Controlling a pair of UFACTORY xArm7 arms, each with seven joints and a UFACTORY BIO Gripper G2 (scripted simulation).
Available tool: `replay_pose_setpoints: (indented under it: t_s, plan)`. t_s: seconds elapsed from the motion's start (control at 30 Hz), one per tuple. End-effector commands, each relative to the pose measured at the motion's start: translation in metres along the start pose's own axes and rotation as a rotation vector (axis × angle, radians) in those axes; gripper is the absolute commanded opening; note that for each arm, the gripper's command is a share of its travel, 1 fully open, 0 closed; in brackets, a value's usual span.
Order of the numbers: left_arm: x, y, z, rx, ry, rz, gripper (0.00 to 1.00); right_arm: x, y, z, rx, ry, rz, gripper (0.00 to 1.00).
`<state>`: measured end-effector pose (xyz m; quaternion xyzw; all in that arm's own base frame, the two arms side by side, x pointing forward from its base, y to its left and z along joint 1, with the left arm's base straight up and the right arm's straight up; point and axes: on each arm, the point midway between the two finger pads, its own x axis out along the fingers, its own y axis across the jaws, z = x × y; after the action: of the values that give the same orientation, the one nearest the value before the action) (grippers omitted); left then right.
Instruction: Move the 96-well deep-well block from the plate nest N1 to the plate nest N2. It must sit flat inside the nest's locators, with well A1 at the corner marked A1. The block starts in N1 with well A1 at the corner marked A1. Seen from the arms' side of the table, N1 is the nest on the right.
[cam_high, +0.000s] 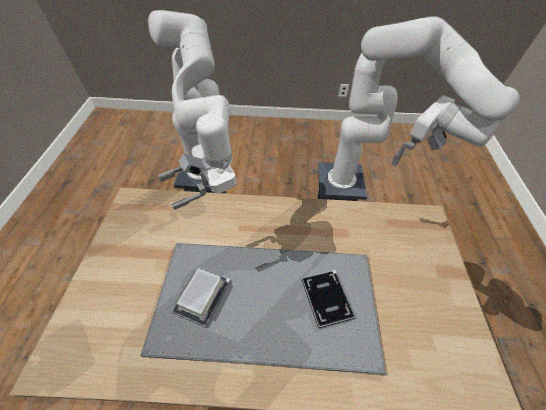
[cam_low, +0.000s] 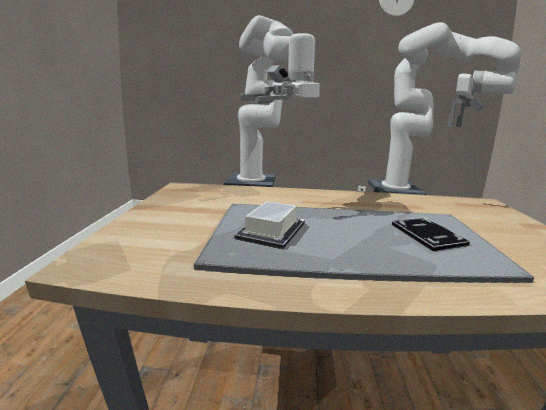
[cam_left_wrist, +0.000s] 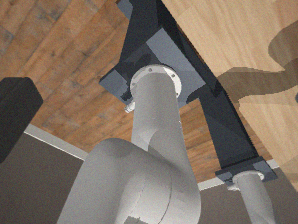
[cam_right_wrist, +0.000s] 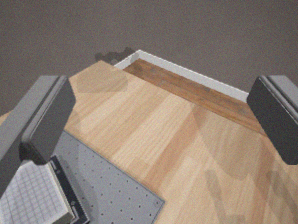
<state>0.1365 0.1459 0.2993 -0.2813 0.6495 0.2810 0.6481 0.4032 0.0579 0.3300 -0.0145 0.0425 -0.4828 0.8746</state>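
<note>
The white deep-well block (cam_high: 200, 290) (cam_low: 270, 212) (cam_right_wrist: 32, 196) sits in the dark nest N1 (cam_high: 190, 317) (cam_low: 260, 241) (cam_right_wrist: 63, 177), at picture left in the top and exterior views. It looks level; its A1 corner cannot be made out. The black nest N2 (cam_high: 327, 297) (cam_low: 429, 231) is empty, at picture right. My right gripper (cam_high: 166, 191) (cam_low: 249, 98) (cam_right_wrist: 162, 115) is open with nothing between its fingers, high above the table's arm-side edge and away from the block. My left gripper (cam_high: 396, 161) (cam_low: 455, 124) is open and empty, high up and away from both nests.
Both nests lie on a grey perforated board (cam_high: 260, 345) (cam_low: 350, 262) (cam_right_wrist: 120, 195) on the wooden table (cam_high: 425, 350) (cam_low: 150, 287) (cam_right_wrist: 150, 135). The left wrist view shows the left arm's own links and base and the table edge.
</note>
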Motion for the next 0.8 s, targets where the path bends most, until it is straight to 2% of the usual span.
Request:
replay_pose_setpoints:
  t_s: [0.0,0.07,0.23,0.33,0.43,0.6,0.77]
  plan:
    - [-0.001,0.0,0.0,0.0,-0.002,-0.001,1.0,-0.006,0.021,0.001,0.006,-0.008,0.06,0.37]
    - [-0.001,0.0,0.0,0.0,-0.002,-0.001,1.0,-0.007,0.026,0.001,0.006,-0.008,0.06,0.37]
    - [-0.001,0.0,0.0,0.0,-0.002,-0.001,1.0,-0.018,0.049,0.0,0.01,-0.025,0.213,0.37]
    - [-0.001,0.0,0.0,0.0,-0.002,-0.001,1.0,-0.025,0.062,-0.001,0.01,-0.025,0.213,0.37]
    - [-0.001,0.0,0.0,0.0,-0.002,-0.001,1.0,-0.025,0.064,-0.001,0.01,-0.025,0.213,0.37]
    - [-0.001,0.0,0.0,0.0,-0.002,-0.001,1.0,-0.039,0.085,-0.003,0.014,-0.04,0.367,0.37]
    - [-0.001,0.0,0.0,0.0,-0.002,-0.001,1.0,-0.048,0.101,-0.004,0.014,-0.04,0.367,0.37]
